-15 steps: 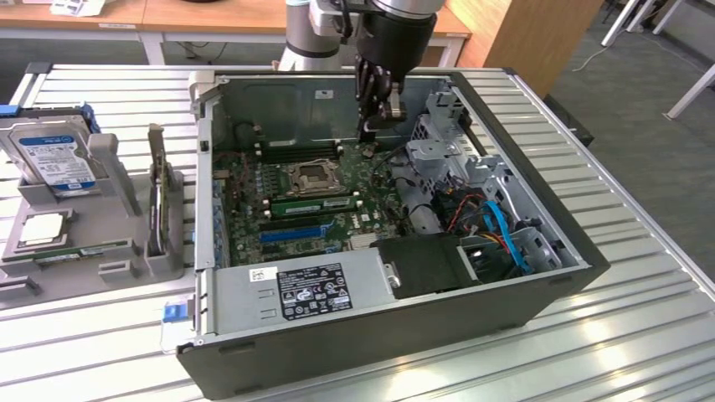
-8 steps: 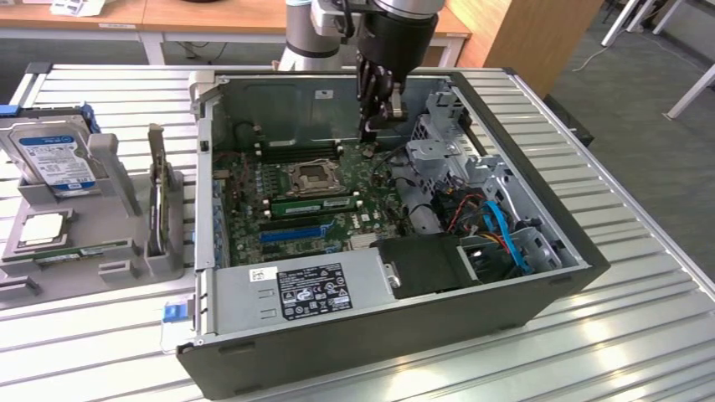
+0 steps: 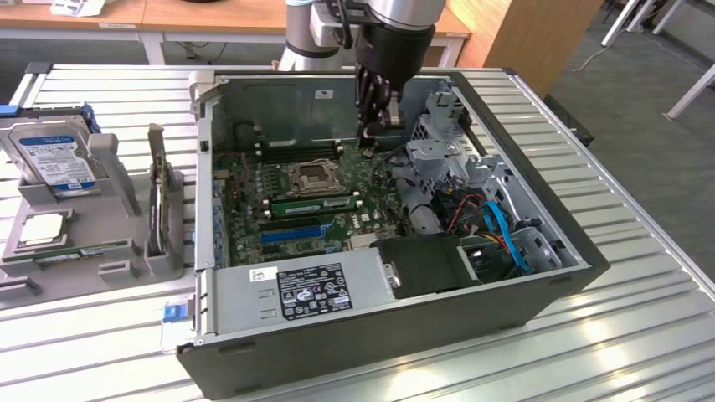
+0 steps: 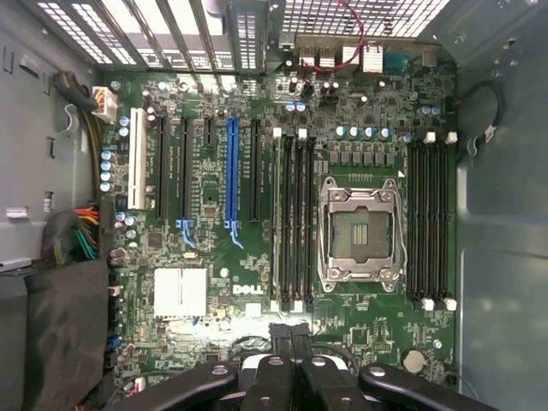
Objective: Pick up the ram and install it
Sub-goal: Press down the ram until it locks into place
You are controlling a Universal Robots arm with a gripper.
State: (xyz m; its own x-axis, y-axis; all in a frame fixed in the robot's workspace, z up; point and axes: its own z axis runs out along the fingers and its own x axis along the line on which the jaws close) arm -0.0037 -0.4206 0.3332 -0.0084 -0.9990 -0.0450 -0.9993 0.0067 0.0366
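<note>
Your gripper (image 3: pixel 374 130), closed on nothing, hangs over the motherboard (image 4: pixel 377 330), and the ram (image 3: pixel 315 203) stands in a slot toward the exterior view's left, lying left to right.

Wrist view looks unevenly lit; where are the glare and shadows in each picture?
Wrist view: the vent grille is washed out white, the cable bundle sits in deep shadow. Exterior view: light glares off the slatted metal table, while the computer case interior lies shaded.
</note>
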